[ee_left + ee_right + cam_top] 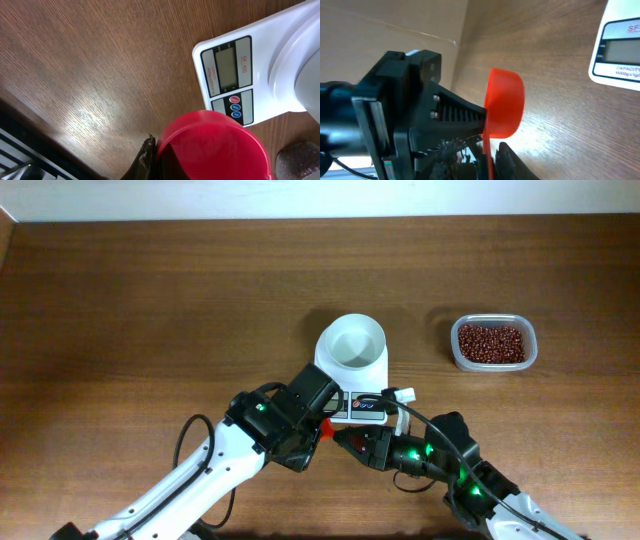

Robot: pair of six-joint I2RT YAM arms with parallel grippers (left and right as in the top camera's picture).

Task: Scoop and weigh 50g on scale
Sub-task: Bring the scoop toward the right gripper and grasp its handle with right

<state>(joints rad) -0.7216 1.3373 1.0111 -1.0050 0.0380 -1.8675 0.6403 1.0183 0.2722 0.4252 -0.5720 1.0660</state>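
Note:
The white scale (362, 406) lies at the table's middle with a white round bowl (352, 345) on its far end; its grey display (225, 69) and its blue and red buttons show in the left wrist view. Just in front of it, my left gripper (318, 432) is shut on a red scoop (212, 147), whose empty cup hangs over the wood. My right gripper (487, 162) faces it. The scoop's thin handle (487, 150) runs down between the right gripper's fingers (512, 161), close to one pad. Whether they press on it is unclear.
A clear plastic tub of red-brown beans (493, 343) stands at the back right, apart from the scale. Both arms (200, 470) come in from the front edge and meet just in front of the scale.

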